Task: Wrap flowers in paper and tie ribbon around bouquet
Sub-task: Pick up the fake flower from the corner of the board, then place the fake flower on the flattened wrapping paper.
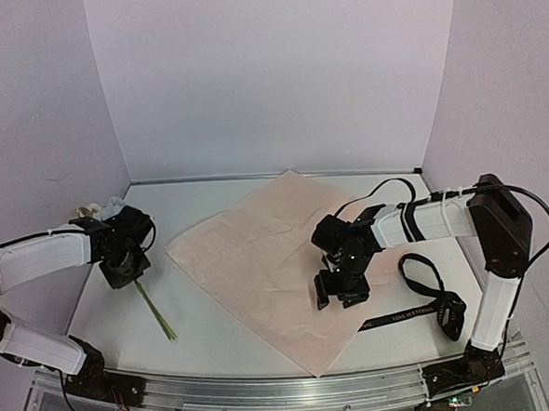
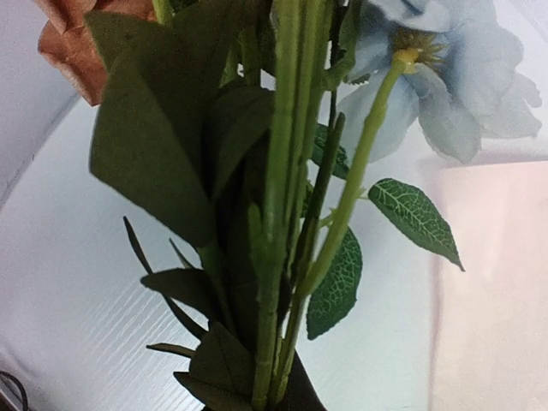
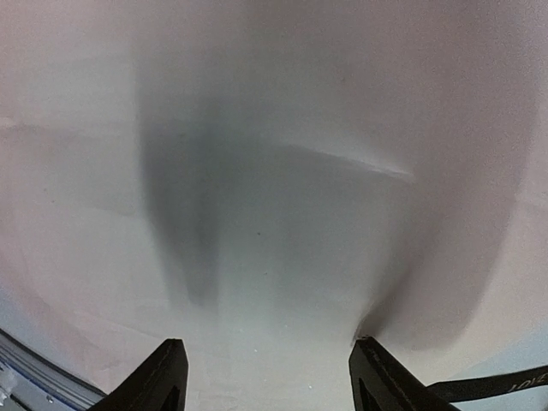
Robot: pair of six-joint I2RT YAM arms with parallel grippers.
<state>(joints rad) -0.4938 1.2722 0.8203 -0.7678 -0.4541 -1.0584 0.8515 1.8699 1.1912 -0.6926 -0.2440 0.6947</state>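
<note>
Pink paper (image 1: 249, 254) spread across the table (image 1: 104, 314), flowers (image 2: 278, 214) gripped at centre left!
The paper lies as a diamond mid-frame. Over its lower right part the right gripper (image 1: 340, 290) hovers, fingers well apart, holding nothing. The left gripper (image 1: 126, 261) pinches the flowers' green stems, blooms toward upper left. The ribbon (image 1: 407, 313) lies at lower right, just beside the paper's edge.
</note>
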